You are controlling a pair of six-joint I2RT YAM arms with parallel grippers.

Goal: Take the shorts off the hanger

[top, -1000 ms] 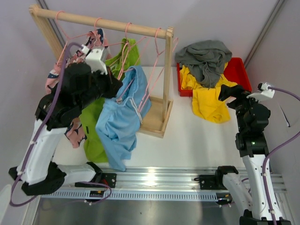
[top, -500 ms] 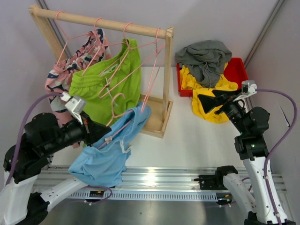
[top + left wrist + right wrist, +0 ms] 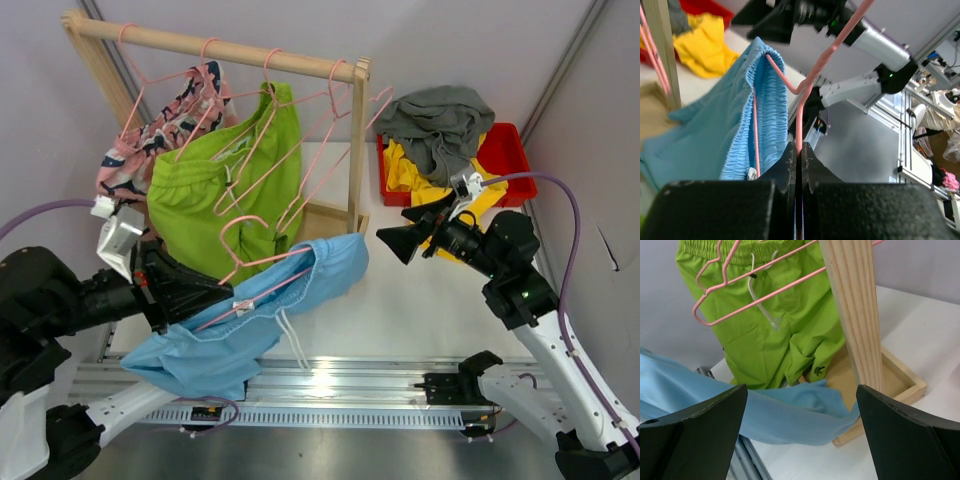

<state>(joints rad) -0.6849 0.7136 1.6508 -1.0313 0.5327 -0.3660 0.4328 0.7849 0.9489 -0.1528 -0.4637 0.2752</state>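
My left gripper (image 3: 215,290) is shut on a pink wire hanger (image 3: 262,262) that carries the light blue shorts (image 3: 240,320), held off the rack above the table's near edge. In the left wrist view the jaws pinch the hanger's wire (image 3: 801,125) beside the blue waistband (image 3: 747,115). My right gripper (image 3: 392,240) is open and empty, just right of the blue shorts' end; they lie between its fingers in its wrist view (image 3: 790,412). Lime green shorts (image 3: 230,180) and pink patterned shorts (image 3: 135,160) hang on the wooden rack (image 3: 215,45). Grey shorts (image 3: 435,125) and yellow shorts (image 3: 440,205) lie in the red bin (image 3: 505,150).
The rack's wooden post (image 3: 358,150) and base (image 3: 335,235) stand between the arms; the post is close in the right wrist view (image 3: 855,305). Empty pink hangers (image 3: 320,130) hang on the rail. An aluminium rail (image 3: 330,380) runs along the near edge.
My left gripper drew the hanger with the blue shorts off the rack, toward the near edge. My right gripper swung left from the bin toward the blue shorts.
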